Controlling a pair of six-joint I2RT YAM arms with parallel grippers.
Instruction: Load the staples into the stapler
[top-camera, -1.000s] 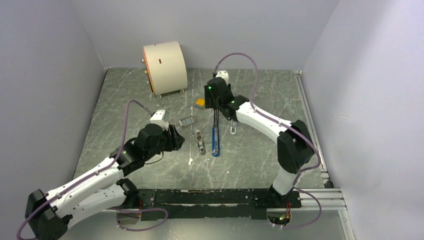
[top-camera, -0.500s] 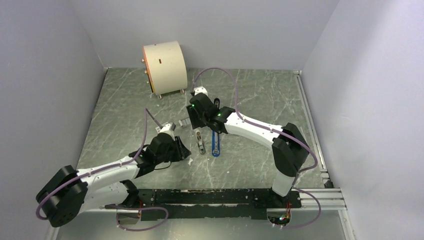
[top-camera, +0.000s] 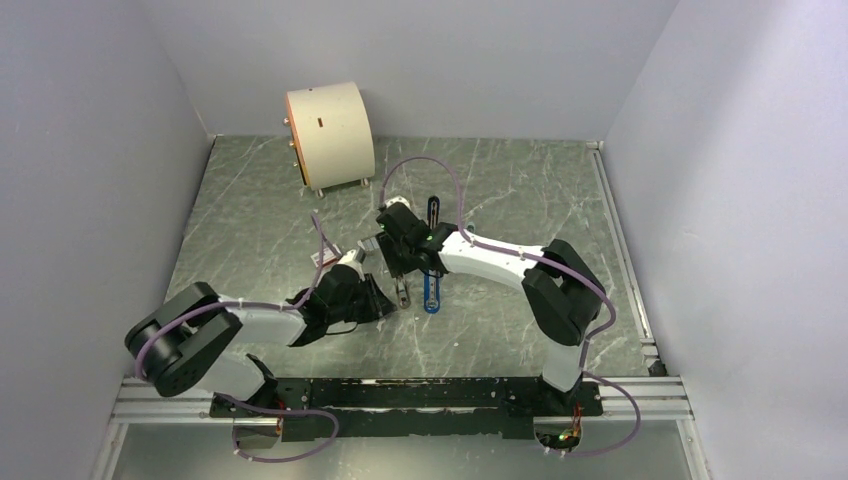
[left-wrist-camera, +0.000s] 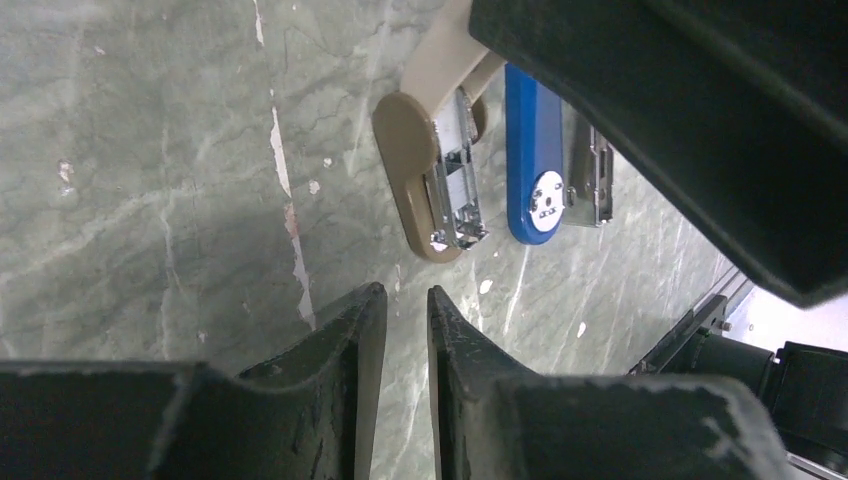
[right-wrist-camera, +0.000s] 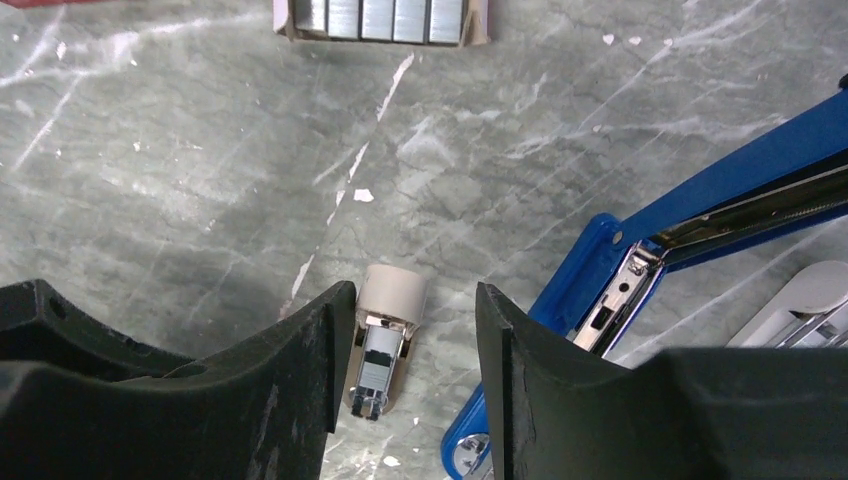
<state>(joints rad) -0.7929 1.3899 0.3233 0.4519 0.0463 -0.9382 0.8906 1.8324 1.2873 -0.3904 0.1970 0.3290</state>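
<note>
The blue stapler (top-camera: 430, 292) lies mid-table, hinged open with its black half standing upright; it also shows as the stapler (right-wrist-camera: 600, 280) and the stapler (left-wrist-camera: 533, 140). The staples (right-wrist-camera: 380, 18) are silvery ribbed strips in a small cardboard tray at the top edge of the right wrist view. My right gripper (top-camera: 400, 266) hangs open over a little beige-grey stapler (right-wrist-camera: 385, 340), left of the blue one; the right gripper (right-wrist-camera: 415, 295) holds nothing. My left gripper (top-camera: 378, 300) sits low, just left of that little stapler; the left gripper (left-wrist-camera: 405, 300) shows only a narrow empty slit between its fingers.
A big cream cylinder (top-camera: 330, 135) stands at the back left. A small red-and-white box (top-camera: 322, 258) lies left of the grippers. A silvery metal piece (right-wrist-camera: 800, 300) lies just right of the stapler. Grey walls close in three sides.
My right arm has swung from the back of the table leftward and down over the beige-grey stapler. My left gripper has slid right and nearer, toward the same stapler.
</note>
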